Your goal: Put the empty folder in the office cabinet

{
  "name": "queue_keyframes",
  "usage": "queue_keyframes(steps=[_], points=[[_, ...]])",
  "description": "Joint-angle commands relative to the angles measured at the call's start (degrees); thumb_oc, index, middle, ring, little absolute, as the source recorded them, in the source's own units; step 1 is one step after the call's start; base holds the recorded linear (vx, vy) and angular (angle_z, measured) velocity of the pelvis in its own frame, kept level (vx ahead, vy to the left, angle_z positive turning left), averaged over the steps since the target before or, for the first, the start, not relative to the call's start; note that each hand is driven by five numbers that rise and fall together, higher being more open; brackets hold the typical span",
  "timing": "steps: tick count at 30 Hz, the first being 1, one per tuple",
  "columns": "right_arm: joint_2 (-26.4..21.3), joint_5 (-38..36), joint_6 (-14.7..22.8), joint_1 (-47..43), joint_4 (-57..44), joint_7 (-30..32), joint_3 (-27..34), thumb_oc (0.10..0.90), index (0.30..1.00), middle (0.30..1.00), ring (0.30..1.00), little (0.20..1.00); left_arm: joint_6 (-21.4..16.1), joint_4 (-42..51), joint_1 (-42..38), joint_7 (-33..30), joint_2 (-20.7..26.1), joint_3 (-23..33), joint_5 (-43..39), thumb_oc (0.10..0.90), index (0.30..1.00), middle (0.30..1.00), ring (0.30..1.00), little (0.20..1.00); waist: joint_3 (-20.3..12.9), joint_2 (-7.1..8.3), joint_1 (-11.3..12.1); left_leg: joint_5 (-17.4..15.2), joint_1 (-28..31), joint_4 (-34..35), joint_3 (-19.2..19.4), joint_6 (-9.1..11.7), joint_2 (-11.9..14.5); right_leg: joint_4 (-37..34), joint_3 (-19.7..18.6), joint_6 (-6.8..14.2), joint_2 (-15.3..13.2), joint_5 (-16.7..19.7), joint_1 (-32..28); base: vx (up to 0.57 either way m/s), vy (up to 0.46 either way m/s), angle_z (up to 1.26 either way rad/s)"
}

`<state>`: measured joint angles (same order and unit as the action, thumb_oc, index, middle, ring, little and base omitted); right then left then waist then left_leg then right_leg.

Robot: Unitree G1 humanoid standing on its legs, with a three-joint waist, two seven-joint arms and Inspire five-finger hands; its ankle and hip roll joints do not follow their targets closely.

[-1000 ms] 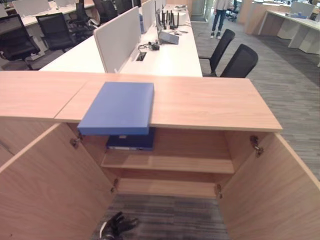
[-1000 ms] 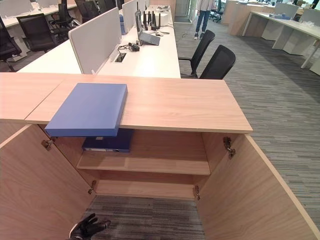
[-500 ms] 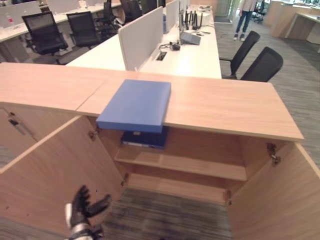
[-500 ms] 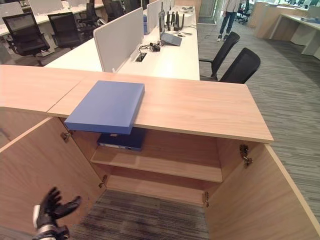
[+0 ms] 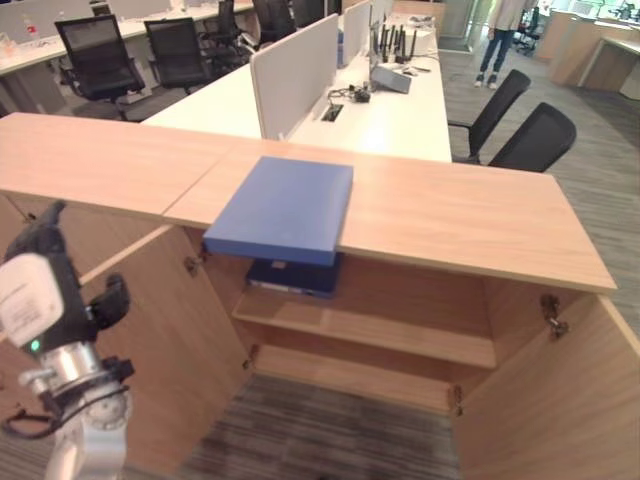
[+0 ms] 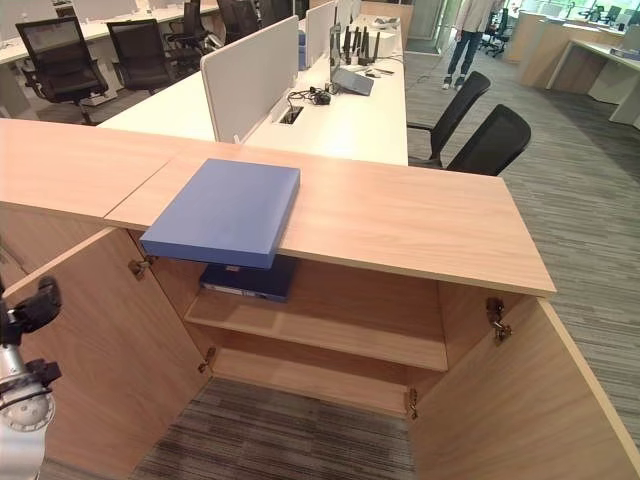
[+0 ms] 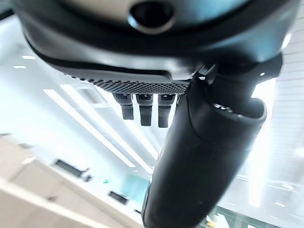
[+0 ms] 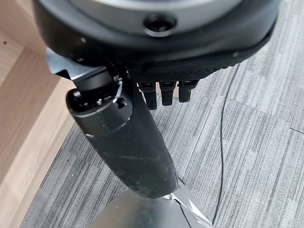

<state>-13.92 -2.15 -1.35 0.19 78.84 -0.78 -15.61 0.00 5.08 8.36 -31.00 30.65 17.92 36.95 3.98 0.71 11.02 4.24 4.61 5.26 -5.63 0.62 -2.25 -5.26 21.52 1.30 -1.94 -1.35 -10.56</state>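
Blue folder (image 5: 285, 207): flat atop the cabinet (image 5: 480, 215), overhanging its front edge. Left robot hand (image 5: 55, 290): raised beside the cabinet, apparently relaxed, empty. Step: reach. Next: grasp the folder.

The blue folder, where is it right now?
The blue folder lies flat on the cabinet top, toward the robot's left, its near edge overhanging the open cabinet, above a darker folder on the upper shelf.

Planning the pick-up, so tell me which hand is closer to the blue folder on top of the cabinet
Left. The left hand is raised beside the open left cabinet door, below and left of the blue folder. The right hand hangs low over the carpet.
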Motion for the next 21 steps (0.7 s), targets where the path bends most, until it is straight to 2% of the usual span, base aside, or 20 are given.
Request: queue_keyframes(steps=[1, 9, 16, 21], points=[[4.27, 1.01, 1.09, -2.61, 0.10, -1.53, -3.92, 0.800, 0.900, 0.900, 0.900, 0.900, -4.67, 6.53, -6.52, 1.05, 5.84, -3.39, 4.84, 0.800, 0.900, 0.900, 0.900, 0.900, -1.48, 1.30, -1.56, -6.57, 1.04, -0.26, 2.64, 1.69, 0.63, 0.26, -0.04, 4.63, -3.72, -0.05, -0.61, -0.02, -0.012, -0.15], [3.81, 0.02, 1.44, -3.36, -0.94, -1.64, -4.22, 0.800, 0.900, 0.900, 0.900, 0.900, -6.87, 5.89, -12.91, 6.68, 9.94, -14.50, 6.33, 0.800, 0.900, 0.900, 0.900, 0.900, -2.19, 1.03, -3.64, -6.86, 1.78, -0.26, 3.51, 1.48, 0.66, 0.26, -0.95, 4.76, -3.65, 0.19, -0.72, 0.01, -0.005, -0.08], [3.54, 0.85, 1.33, -2.21, -0.20, -2.07, -3.99, 0.800, 0.900, 0.900, 0.900, 0.900, -8.09, 6.89, -14.67, 8.99, 12.04, -17.61, 7.18, 0.800, 0.900, 0.900, 0.900, 0.900, -2.56, 1.02, -4.74, -7.48, 2.61, -0.26, 4.13, 1.38, 0.77, 0.26, -1.63, 4.87, -3.47, 0.07, -1.08, 0.01, 0.000, -0.07], [3.18, 1.28, 1.50, -2.17, -0.39, -2.09, -4.66, 0.800, 0.900, 0.900, 0.900, 0.900, -6.44, 4.64, -20.07, 8.03, 16.25, -20.12, 12.25, 0.800, 0.900, 0.900, 0.900, 0.900, -2.99, 0.80, -5.54, -7.79, 3.12, -0.26, 4.45, 1.48, 0.96, 0.26, -2.12, 4.94, -3.29, -0.03, -1.33, 0.00, 0.000, 0.00]])
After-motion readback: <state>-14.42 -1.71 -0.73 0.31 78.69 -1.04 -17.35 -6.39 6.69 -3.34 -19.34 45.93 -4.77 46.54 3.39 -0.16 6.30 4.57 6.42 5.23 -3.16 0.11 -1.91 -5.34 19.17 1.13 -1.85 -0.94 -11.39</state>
